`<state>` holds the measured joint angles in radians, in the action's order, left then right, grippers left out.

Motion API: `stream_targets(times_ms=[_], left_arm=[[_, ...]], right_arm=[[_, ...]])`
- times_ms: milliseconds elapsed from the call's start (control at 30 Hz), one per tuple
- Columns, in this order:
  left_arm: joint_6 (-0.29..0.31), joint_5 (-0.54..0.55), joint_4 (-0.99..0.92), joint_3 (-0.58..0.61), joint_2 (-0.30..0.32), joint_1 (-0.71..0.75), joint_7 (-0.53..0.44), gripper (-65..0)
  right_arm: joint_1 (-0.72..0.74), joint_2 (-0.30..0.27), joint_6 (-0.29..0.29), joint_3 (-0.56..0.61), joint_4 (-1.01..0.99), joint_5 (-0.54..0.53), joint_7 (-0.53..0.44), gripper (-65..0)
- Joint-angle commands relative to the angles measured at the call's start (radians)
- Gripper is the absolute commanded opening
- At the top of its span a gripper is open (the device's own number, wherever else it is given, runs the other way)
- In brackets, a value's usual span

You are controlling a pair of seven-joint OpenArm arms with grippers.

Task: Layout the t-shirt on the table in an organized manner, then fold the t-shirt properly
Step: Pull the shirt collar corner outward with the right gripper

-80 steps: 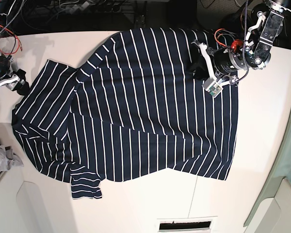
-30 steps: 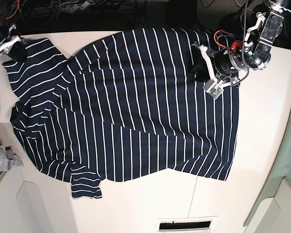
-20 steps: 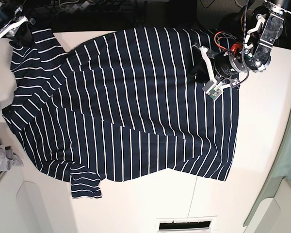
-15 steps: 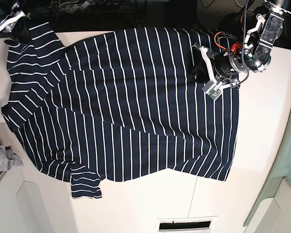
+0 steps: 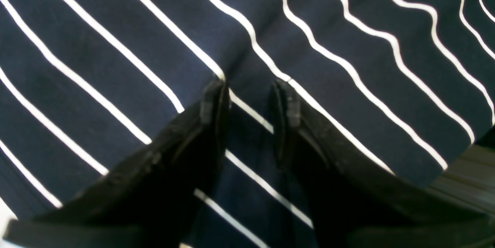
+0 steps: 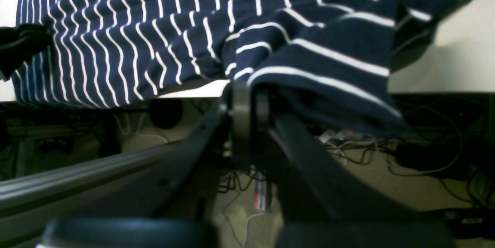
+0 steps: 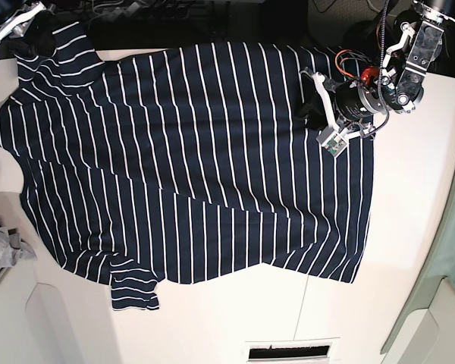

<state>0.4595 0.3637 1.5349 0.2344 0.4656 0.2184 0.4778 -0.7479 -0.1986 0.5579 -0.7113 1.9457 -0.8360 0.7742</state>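
T-shirt spread across worktop, both arms at its far edge.
The worktop (image 7: 409, 227) carried the t-shirt (image 7: 205, 159) spread nearly flat. Right gripper (image 6: 247, 97), at the far left corner past the worktop edge, had its fingers clamped on the hem. Left gripper (image 5: 249, 97) fingers stood part-open, held above fabric far right. Grey cloth (image 7: 4, 250) lay near left.

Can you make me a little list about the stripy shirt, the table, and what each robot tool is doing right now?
shirt: t-shirt, navy with white stripes, spread over the table
far corner: lifted past the table edge
right tool: shut on that corner
left tool: tips hovering over the shirt, jaws apart with nothing between them
sleeve: one folded at the near edge
also there: grey cloth at the side
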Motion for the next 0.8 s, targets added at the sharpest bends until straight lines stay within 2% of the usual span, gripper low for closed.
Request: stream_targets(times_ms=[0,167,200,267,333,400,500,667,767], left_arm=[[-0.007,-0.006,0.006,-0.005,0.011,-0.006,0.004,-44.8],[-0.002,0.0,0.006,-0.005,0.011,-0.014,0.053,-44.8],[0.0,0.002,0.006,-0.005,0.011,-0.016,0.057,-44.8],[0.001,0.002,0.007,-0.005,0.014,-0.02,0.058,-44.8],[0.001,0.011,0.009,-0.005,0.021,-0.025,0.058,-44.8],[0.003,0.039,0.013,-0.005,0.04,-0.028,0.058,-44.8],[0.071,0.11,0.047,-0.005,0.073,-0.03,0.057,-44.8],[0.076,0.126,0.117,-0.007,0.106,-0.034,0.05,-44.8],[0.075,0.126,0.122,-0.018,0.105,-0.039,0.041,-44.8]], right_arm=[[-0.003,-0.009,0.007,-0.009,0.016,-0.008,-0.014,-65.0],[0.055,-0.009,0.007,-0.009,0.016,0.011,-0.013,-65.0],[0.068,-0.009,0.007,-0.01,0.016,0.013,-0.008,-62.6],[0.091,-0.009,0.007,-0.01,0.016,0.013,0.007,-51.9],[0.108,-0.009,0.007,-0.01,0.016,0.014,0.012,-46.5],[0.111,-0.01,0.007,-0.01,0.021,0.013,0.008,-46.3],[0.116,-0.009,0.007,-0.01,0.047,0.015,-0.034,-46.3],[0.235,-0.009,-0.004,-0.009,0.05,0.108,-0.073,-46.3],[0.326,-0.01,-0.02,-0.009,0.019,0.175,-0.09,-46.3]])
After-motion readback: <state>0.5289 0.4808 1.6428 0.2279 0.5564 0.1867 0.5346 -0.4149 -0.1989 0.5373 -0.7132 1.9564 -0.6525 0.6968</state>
